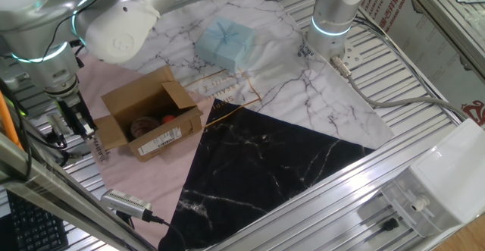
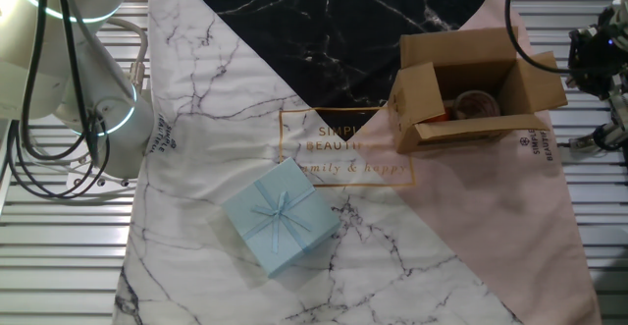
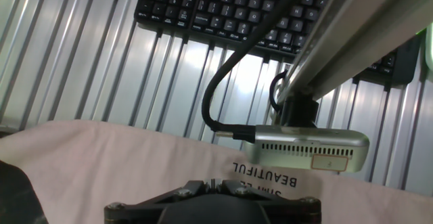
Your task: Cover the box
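In one fixed view the small brown cardboard box [image 1: 148, 120] sat on the pink part of the mat [image 1: 121, 175], flaps open, holding a round item — white label facing outward. The gripper [image 1: 74, 122] hung beside it.

The other fixed view showed the box [image 2: 469, 94] near the mat's edge.

In the hand view, whether the gripper was clenched could not be told.

My bench is a table [image 1: 424, 76] of ribbed aluminium slats, and spread over it lies a printed cloth [image 2: 226, 99] in white marble, black marble and pale pink panels, with gold lettering inside a thin gold frame near its middle. Past the cloth's pink edge a black keyboard [image 3: 223, 7] rests on the slats, and close to that edge a small silver device [image 3: 308, 148] with a vent grille has a black cable curling out of it. Cool, even light glints off the metal ribs, and a white boxy unit [image 1: 432, 186] sits at one corner of the table.
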Robot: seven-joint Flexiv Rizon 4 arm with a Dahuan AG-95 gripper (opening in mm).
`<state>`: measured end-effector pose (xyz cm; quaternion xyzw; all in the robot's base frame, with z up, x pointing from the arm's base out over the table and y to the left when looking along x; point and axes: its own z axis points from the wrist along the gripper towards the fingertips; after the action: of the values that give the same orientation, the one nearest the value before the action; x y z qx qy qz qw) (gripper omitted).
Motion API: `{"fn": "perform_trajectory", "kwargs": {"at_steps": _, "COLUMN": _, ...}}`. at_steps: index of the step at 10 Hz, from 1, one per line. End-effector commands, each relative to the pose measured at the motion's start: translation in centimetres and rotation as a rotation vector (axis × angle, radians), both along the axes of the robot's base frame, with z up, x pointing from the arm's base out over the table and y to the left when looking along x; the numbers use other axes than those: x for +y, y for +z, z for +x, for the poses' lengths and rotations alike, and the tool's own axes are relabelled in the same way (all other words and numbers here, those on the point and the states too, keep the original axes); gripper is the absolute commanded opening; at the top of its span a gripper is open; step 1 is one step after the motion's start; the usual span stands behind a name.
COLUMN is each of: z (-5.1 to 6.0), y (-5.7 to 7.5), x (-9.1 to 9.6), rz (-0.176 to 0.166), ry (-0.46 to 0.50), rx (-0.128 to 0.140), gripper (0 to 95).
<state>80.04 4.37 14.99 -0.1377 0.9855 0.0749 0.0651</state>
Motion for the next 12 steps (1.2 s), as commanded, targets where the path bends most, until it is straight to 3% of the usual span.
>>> {"fn": "perform_trajectory", "kwargs": {"at_steps": 1, "z": -0.16, "y": 0.03, "x": 0.01, "rz": 0.0, "ry": -0.002, "rx": -0.003, "gripper": 0.0}}
{"fn": "perform_trajectory", "kwargs": {"at_steps": 12, "z": -0.16, "y": 0.23, "x": 0.08, "rz": 0.002, "ry": -0.016, "rx": -0.005, "gripper": 0.0}}
